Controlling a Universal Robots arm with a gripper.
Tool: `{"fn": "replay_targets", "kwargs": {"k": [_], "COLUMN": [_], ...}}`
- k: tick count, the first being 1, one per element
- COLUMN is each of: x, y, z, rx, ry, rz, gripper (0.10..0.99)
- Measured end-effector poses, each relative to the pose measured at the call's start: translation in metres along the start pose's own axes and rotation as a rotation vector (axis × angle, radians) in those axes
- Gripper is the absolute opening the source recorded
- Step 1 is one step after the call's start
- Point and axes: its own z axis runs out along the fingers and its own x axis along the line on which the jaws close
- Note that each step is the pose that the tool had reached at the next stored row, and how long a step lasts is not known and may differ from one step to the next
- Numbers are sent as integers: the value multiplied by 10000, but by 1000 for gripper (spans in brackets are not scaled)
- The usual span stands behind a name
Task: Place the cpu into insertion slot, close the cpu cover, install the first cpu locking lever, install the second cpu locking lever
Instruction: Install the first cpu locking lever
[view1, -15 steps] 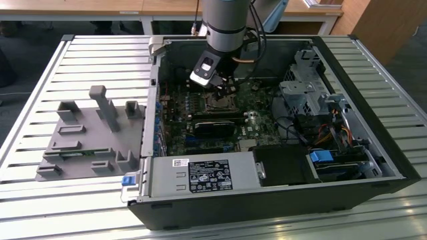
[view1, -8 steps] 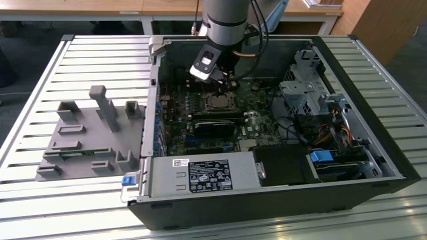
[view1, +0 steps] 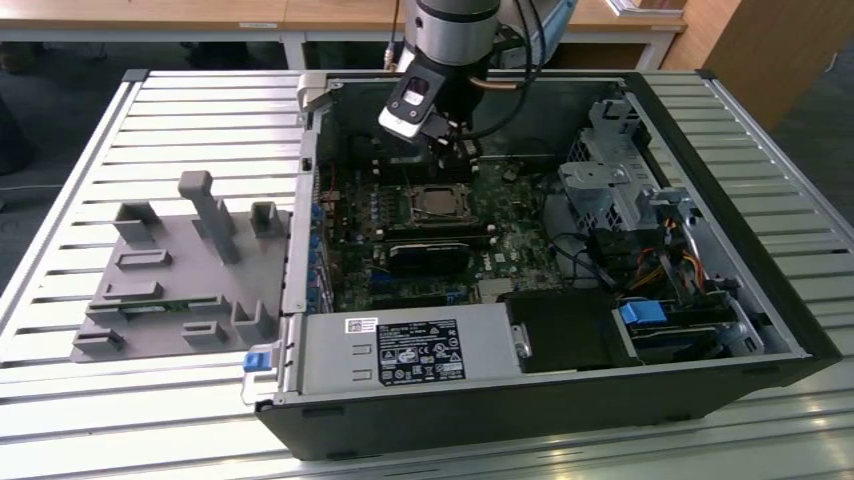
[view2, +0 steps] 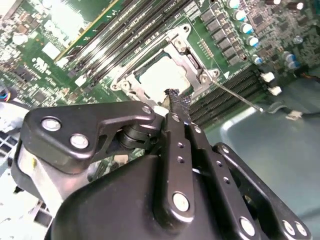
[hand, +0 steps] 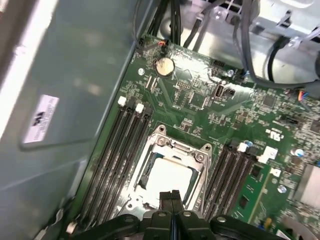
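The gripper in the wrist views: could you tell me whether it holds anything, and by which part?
Nothing is held. The gripper is shut, fingertips together with nothing between them, near the edge of the cpu cover.

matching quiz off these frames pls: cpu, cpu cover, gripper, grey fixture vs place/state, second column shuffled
Things:
1. cpu
2. cpu cover
3. gripper
4. grey fixture

Place or state:
A. on the slatted table, outside the computer case
B. shut, tips near the cover's edge
C. down flat, framing the chip
D. silver top showing through the frame's window

Pairs: 1-D, 2-C, 3-B, 4-A
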Motion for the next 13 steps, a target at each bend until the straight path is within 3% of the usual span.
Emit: {"fn": "replay_targets", "kwargs": {"k": [4, 7, 13], "x": [5, 6, 5], "y": [4, 4, 4], "z": [-101, -104, -105], "rx": [4, 11, 64], "ry": [-4, 5, 41], "rz": [-5, -206, -1187], "gripper": [106, 106, 106]}}
